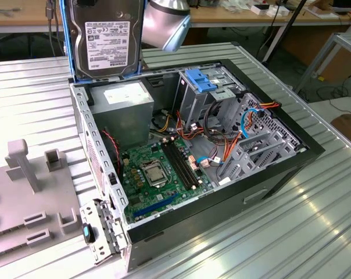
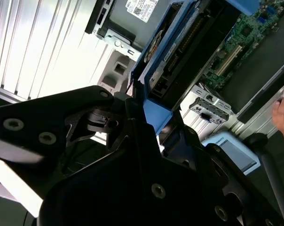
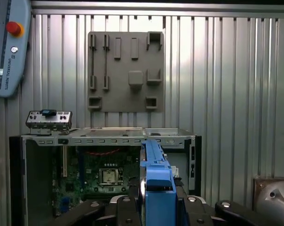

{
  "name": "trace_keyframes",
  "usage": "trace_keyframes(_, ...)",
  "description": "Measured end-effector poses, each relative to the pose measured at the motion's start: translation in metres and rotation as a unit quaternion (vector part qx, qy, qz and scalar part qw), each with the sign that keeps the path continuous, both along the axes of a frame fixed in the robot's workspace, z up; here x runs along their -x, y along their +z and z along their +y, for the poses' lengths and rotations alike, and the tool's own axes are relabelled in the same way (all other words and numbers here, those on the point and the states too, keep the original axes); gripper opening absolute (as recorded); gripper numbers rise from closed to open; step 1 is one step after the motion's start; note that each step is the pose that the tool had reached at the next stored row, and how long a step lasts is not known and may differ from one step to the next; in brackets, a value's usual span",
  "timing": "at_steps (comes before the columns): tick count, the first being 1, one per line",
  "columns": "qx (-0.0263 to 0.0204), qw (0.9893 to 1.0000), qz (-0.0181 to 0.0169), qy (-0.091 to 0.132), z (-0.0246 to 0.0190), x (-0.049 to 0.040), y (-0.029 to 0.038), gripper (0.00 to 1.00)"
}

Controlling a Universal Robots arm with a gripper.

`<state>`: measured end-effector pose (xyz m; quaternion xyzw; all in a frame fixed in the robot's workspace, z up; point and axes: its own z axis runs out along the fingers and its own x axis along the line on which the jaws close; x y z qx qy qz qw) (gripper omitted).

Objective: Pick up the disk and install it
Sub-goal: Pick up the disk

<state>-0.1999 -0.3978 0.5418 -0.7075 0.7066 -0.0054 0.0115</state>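
Silver-grey arm joint (image 1: 165, 24) up high, black tool (image 3: 157, 200) facing downward, fingers (image 3: 127, 212) pressed inward in grip.

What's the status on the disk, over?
Gripper shut on the disk. Disk upright above the open computer case. Blue bracket sits in the drive cage.

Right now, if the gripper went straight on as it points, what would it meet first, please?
The gripper's disk would probably touch the grey power supply in the open case first; depth is unclear.

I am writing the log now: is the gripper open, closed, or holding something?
Gripper: shut on the disk, held upright above the open computer case.
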Motion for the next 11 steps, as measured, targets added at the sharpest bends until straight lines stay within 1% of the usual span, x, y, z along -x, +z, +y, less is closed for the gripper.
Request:
trace_keyframes(2,0.0,1.0,0.0,0.0,-0.0022,-0.0064,-0.0008,0.37)
trace_keyframes(3,0.0,1.0,0.0,0.0,-0.0046,-0.0144,-0.0019,0.37)
trace_keyframes(6,0.0006,1.0,0.0,0.0,-0.007,-0.022,-0.0025,0.37)
trace_keyframes(7,0.0016,1.0,0.0,0.0,-0.0074,-0.0234,-0.0024,0.37)
trace_keyframes(9,0.0063,1.0,-0.0007,0.0,-0.009,-0.0277,-0.0026,0.37)
trace_keyframes(11,0.0063,1.0,-0.0016,0.0,-0.0113,-0.0297,-0.0028,0.37)
